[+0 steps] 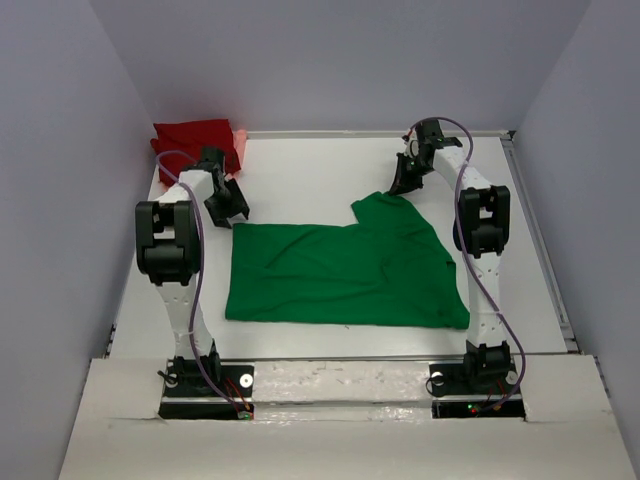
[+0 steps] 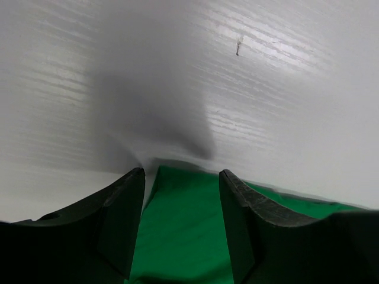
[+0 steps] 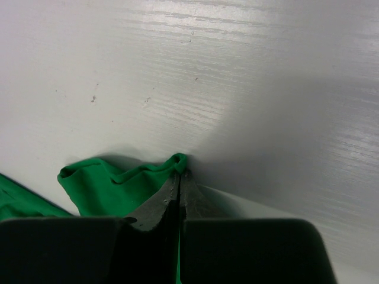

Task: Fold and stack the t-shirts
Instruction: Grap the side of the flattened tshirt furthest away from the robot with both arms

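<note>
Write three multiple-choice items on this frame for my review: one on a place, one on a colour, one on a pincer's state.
1. Where does the dark red t-shirt lie?
A) at the far left corner of the table
B) at the near right corner
C) hanging off the near edge

2. What colour is the t-shirt spread mid-table?
A) blue
B) bright green
C) yellow

3. How is the right pincer?
A) open over bare table
B) shut on the red shirt
C) shut on a fold of the green t-shirt

Answers:
1 A, the top view shows it bunched in that corner.
2 B, the cloth is green in every view.
3 C, the right wrist view shows the tips pinched together on green cloth.
</note>
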Robot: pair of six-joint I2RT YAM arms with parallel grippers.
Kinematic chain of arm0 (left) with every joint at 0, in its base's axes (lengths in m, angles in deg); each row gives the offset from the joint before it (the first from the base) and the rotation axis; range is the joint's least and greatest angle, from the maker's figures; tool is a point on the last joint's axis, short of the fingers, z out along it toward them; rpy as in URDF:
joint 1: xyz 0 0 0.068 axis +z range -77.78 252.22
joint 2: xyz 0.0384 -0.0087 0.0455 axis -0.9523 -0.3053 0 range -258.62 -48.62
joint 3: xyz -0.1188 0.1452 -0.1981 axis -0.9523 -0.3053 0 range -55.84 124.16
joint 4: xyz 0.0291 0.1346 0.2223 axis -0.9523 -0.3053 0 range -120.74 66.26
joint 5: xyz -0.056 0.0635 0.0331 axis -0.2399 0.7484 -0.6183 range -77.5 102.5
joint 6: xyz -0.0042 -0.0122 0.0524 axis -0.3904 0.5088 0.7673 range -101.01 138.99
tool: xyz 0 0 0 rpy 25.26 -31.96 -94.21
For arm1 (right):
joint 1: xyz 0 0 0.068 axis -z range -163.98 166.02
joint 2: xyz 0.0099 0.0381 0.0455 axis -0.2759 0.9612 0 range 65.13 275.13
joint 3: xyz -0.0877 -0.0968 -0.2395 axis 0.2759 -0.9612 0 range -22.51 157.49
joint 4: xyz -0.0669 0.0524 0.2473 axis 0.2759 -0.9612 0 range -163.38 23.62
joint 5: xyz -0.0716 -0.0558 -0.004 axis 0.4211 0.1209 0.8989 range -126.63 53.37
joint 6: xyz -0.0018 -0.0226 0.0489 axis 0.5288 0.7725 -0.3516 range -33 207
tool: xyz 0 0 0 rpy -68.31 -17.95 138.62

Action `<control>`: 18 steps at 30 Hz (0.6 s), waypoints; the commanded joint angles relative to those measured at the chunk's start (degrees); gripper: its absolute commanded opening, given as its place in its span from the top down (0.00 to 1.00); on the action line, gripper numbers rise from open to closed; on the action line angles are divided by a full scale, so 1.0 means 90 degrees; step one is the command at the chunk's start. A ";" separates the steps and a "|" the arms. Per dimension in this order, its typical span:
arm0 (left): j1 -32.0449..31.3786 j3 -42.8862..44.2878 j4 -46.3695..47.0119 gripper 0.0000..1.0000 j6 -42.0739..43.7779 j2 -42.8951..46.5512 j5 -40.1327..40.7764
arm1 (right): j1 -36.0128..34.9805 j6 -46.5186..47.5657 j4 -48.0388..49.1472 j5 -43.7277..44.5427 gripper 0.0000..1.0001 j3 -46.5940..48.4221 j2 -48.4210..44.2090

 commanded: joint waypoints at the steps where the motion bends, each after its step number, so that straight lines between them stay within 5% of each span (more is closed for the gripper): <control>1: 0.0020 0.0366 -0.0220 0.38 0.0041 -0.0118 -0.0076 | -0.0008 0.0058 -0.0071 -0.0019 1.00 0.0002 -0.0376; 12: 0.0020 0.0309 -0.0269 0.55 0.0032 -0.0119 0.0031 | -0.0008 0.0029 -0.0080 0.0000 1.00 0.0041 -0.0366; 18: 0.0020 0.0015 -0.0201 0.55 0.0032 0.0096 0.0051 | -0.0008 0.0009 -0.0100 -0.0019 1.00 0.0090 -0.0376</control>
